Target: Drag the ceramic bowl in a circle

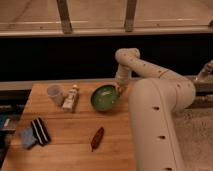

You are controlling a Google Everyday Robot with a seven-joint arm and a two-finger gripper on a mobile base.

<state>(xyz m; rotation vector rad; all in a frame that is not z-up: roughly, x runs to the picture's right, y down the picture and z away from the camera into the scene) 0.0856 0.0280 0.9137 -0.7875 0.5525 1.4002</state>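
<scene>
The ceramic bowl (104, 98) is round, shallow and glossy green with a darker rim. It sits on the wooden table (65, 150), near its back right edge. My gripper (119, 89) hangs from the white arm and is at the bowl's right rim, touching it. The arm comes in from the right and covers the table's right side.
A small translucent plastic cup (55, 94) and a white tube-like item (71, 98) stand left of the bowl. A dark red-brown oblong object (97, 138) lies in front of it. A blue and black striped item (34, 134) lies at the front left. A dark ledge runs behind the table.
</scene>
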